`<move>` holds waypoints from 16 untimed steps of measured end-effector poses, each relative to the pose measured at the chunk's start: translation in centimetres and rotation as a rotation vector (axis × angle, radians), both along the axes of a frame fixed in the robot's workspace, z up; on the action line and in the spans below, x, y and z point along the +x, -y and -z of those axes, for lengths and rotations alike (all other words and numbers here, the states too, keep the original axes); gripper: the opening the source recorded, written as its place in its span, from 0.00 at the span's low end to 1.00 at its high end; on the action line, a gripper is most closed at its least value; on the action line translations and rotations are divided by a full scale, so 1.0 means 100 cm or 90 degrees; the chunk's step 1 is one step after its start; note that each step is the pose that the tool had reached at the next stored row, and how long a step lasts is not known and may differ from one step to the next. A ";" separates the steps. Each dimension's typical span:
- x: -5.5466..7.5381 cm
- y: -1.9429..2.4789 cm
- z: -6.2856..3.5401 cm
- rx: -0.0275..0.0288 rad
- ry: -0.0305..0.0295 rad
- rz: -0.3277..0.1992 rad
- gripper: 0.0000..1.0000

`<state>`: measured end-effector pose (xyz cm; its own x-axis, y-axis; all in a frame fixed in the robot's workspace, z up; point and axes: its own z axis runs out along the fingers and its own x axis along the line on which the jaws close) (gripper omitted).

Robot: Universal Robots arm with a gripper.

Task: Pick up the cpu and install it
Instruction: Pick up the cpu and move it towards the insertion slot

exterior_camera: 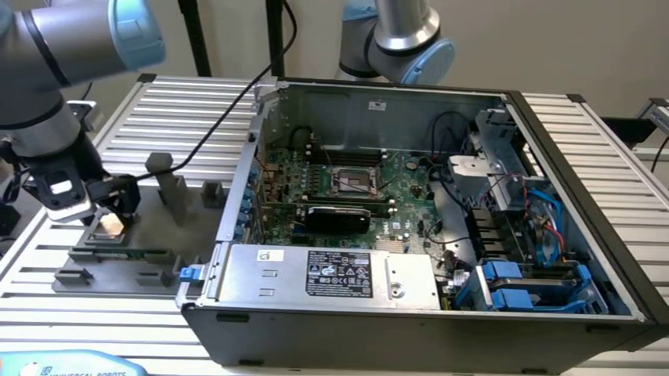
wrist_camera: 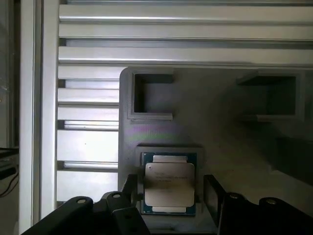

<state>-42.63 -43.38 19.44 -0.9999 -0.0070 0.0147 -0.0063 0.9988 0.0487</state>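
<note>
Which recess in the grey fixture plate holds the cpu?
The recess between the open fingers: the cpu lies flat in it. The other two recesses, farther from the fingers, hold nothing.

The exterior view is overlooking the whole worktop (exterior_camera: 601, 133) from high up, while the wrist view is facing down close above the shared fixture (wrist_camera: 220, 132).

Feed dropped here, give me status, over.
Gripper open, straddling small square silver-topped cpu. Cpu flat in its pocket on grey plastic fixture, not lifted. Nothing between fingers and chip.
</note>
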 end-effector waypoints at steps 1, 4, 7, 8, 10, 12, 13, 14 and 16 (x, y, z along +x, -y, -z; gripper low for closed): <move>0.000 -0.0001 0.0006 -0.0001 -0.0001 0.000 0.65; 0.001 -0.0001 0.0026 -0.0007 -0.0005 0.000 0.65; 0.001 -0.0003 0.0044 -0.0015 -0.0010 0.000 0.65; 0.001 -0.0005 0.0047 -0.0019 -0.0014 0.000 0.65; 0.001 -0.0010 0.0053 -0.0029 -0.0018 0.000 0.65; 0.001 -0.0016 0.0060 -0.0048 -0.0022 0.000 0.65; 0.001 -0.0019 0.0063 -0.0061 -0.0024 0.000 0.65; 0.001 -0.0022 0.0064 -0.0074 -0.0027 0.000 0.65; 0.001 -0.0030 0.0065 -0.0100 -0.0031 0.000 0.65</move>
